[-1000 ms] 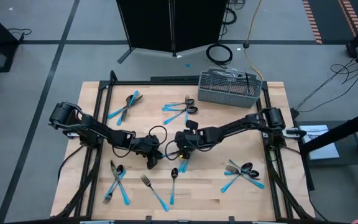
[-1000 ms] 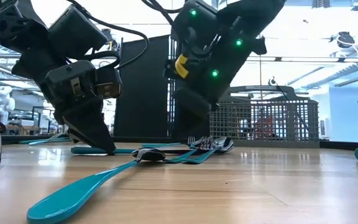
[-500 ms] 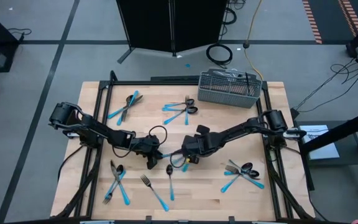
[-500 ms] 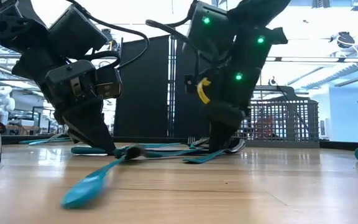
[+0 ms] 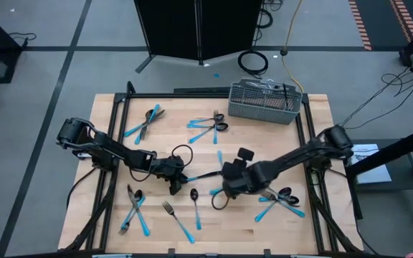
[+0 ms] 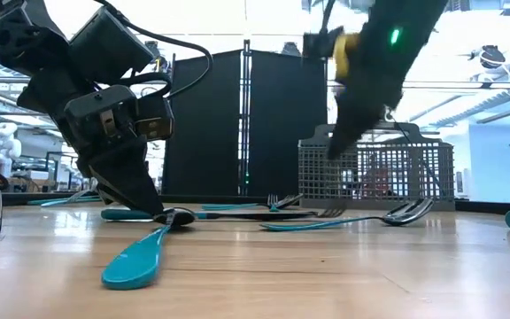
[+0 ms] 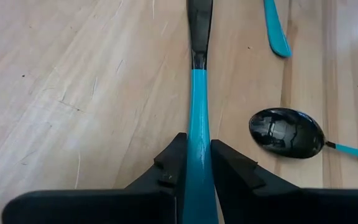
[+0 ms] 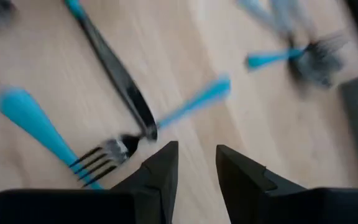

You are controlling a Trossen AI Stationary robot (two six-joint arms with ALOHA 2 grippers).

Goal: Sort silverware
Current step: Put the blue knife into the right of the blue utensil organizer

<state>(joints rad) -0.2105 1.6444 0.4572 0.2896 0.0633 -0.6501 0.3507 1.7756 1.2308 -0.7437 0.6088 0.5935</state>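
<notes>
Pinching a knife (image 7: 197,118), left gripper (image 7: 196,163); right gripper (image 8: 196,163) spread, empty, wrist views reveal.

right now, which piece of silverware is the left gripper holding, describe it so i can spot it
Start at the wooden table and find the left gripper near its middle. The knife clamped there lies flat, its blue handle between the fingers and its dark blade pointing away. Unlike the loose spoon beside it, it is gripped.
</notes>
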